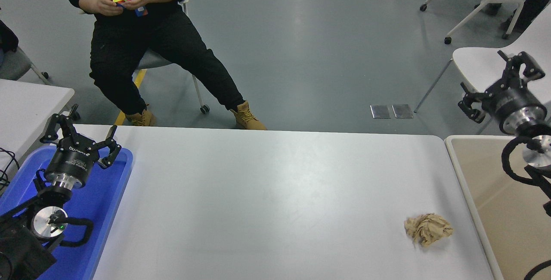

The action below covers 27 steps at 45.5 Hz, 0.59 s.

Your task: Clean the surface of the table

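Note:
The table surface (267, 202) is a wide white top with rounded corners. A crumpled ball of brown paper (427, 229) lies on it near the front right. My right gripper (495, 79) is open and empty, raised at the right edge above the far rim of the beige bin, well behind and to the right of the paper. My left gripper (79, 131) is open and empty, parked at the lower left over the blue tray (99, 202).
A beige bin (501, 211) stands against the table's right edge. A seated person (137, 34) at the far left turns a colour cube in both hands. A white chair (478, 62) stands at the far right. A smaller white table (30, 103) shows as a corner at left.

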Each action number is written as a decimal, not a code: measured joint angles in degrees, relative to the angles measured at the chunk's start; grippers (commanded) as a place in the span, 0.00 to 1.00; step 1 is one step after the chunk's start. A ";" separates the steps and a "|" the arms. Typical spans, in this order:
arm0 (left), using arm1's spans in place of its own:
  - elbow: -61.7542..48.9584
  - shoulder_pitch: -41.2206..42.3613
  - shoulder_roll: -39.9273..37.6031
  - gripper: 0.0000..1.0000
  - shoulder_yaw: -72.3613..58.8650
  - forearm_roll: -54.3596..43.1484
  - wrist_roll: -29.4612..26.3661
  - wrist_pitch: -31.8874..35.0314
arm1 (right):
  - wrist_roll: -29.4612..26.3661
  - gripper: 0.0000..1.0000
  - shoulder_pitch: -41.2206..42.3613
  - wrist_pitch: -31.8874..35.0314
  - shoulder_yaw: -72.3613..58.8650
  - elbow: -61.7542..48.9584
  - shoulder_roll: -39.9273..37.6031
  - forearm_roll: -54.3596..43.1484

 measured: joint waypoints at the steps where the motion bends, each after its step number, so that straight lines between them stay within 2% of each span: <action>1: 0.00 0.00 -0.01 1.00 0.00 0.00 0.00 0.00 | 0.31 0.99 -0.79 0.13 0.75 0.19 0.44 -0.59; 14: 0.01 0.00 -0.03 1.00 0.00 0.00 0.00 0.00 | 2.71 0.99 -9.32 3.80 11.21 1.92 5.91 -8.95; 27: 0.00 0.00 -0.03 1.00 0.00 0.00 0.00 0.00 | 4.95 0.99 -14.31 8.37 18.37 2.50 9.23 -17.41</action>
